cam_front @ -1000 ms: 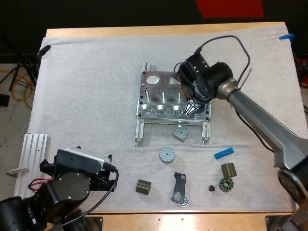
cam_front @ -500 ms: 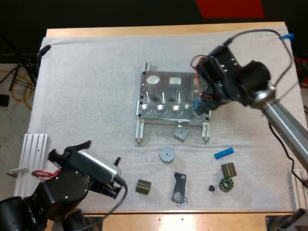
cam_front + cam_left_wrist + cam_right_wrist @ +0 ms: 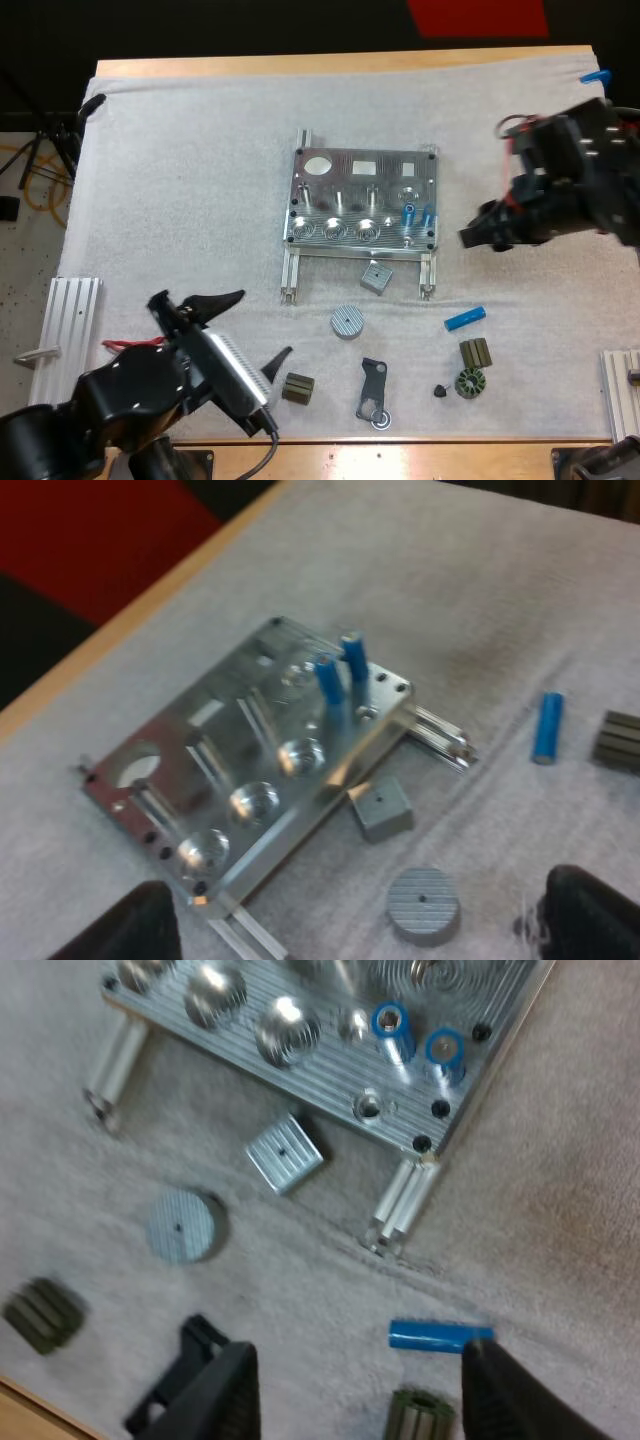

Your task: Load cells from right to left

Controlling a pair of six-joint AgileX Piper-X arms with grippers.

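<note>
**Cell loading: two in, one loose**

Fixture sits mid-mat. Two cells stand upright side by side in its right-end sockets. The sockets to their left are empty. A third cell lies flat on the mat, near the fixture's right leg and apart from it.

Right gripper is right of the fixture, fingers spread, holding nothing. Left gripper is at the near edge, fingers also apart and empty.

Judgement: right end done. Left to do: pick the loose cell and seat it in the next socket leftward.
</note>
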